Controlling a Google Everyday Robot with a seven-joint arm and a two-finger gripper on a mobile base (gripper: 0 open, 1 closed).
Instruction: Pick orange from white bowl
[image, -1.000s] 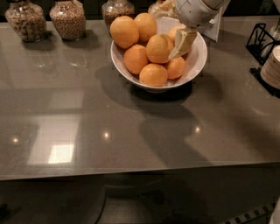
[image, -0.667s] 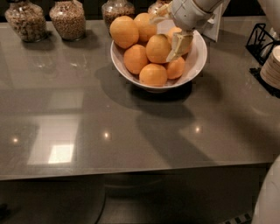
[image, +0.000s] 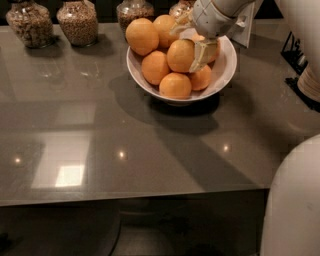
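Note:
The white bowl (image: 220, 75) stands at the back middle of the grey table and holds several oranges. My gripper (image: 188, 47) reaches down into it from the upper right. Its cream fingers (image: 202, 54) are open on either side of the orange (image: 179, 56) at the top middle of the pile. That orange still rests on the others. More oranges lie to its left (image: 142, 36), below (image: 175, 85) and partly hidden behind my wrist.
Several glass jars of grain (image: 77, 21) line the table's back edge. A white upright card (image: 247, 27) stands behind the bowl, and a black rack with a cup (image: 309, 80) at far right. My white body (image: 295, 200) fills the lower right. The table's front edge (image: 130, 197) is near.
The right finger has moved in against the orange's right side. My white body has come further into view at the lower right. The oranges and bowl have not moved.

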